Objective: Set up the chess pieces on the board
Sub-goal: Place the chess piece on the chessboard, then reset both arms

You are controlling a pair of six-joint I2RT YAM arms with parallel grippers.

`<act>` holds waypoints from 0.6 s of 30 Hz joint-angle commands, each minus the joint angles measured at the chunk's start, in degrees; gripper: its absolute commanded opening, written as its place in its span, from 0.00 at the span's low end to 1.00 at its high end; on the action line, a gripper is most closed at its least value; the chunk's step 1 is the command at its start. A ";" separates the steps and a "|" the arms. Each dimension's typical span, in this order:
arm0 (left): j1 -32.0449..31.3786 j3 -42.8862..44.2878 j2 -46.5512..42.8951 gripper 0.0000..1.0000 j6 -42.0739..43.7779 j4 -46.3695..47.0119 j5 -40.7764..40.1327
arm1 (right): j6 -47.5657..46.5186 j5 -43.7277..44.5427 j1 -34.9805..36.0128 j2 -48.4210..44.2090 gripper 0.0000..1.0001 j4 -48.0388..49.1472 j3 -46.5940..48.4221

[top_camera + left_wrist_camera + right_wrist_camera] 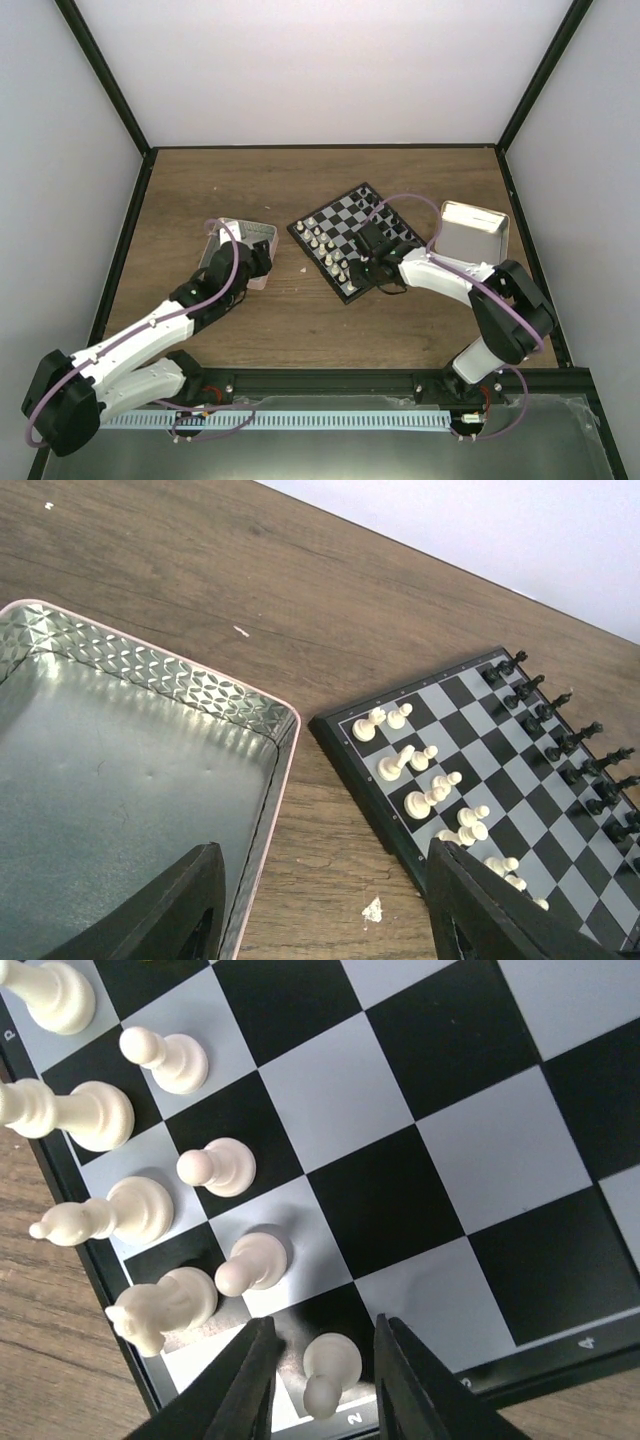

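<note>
A: L arm?
B: The left end effector (pixel 322 852) hangs open, nothing in it, over the rim of the pink tray (pixel 270 705) twd the desk's left edge. Prob. parked clear of R's work.
A: Board?
B: The board (pixel 352 212) is mid-desk, turned cornerwise. White chess pieces (pixel 395 765) sit in two rows on its near-left side, black chess pieces (pixel 560 745) on the far-right side, each colour on its own side.
A: R arm?
B: The right end effector (pixel 322 1335) is at the board's near corner, jaws apart, white pawn (pixel 332 1358) upright between them, not pinched afaict. I'd say it fills out the row. Tan box (pixel 472 235) by the desk's right edge.
</note>
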 commanded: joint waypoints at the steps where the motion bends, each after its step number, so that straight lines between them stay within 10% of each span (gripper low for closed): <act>1: 0.24 0.63 -2.11 0.58 0.68 -0.94 0.37 | 0.56 0.54 0.55 -3.90 0.33 -0.34 0.32; 7: 0.24 3.98 -5.58 0.70 2.43 -5.16 1.68 | 2.97 2.94 0.55 -11.97 0.50 -0.92 0.76; 10: 0.22 6.68 -8.41 0.99 3.15 -9.40 1.46 | 4.47 8.05 0.55 -19.38 0.58 -1.10 -0.65; 18: 0.24 11.08 -22.95 1.00 8.78 -17.40 -3.15 | 0.75 23.44 0.46 -41.80 0.83 -3.81 -2.96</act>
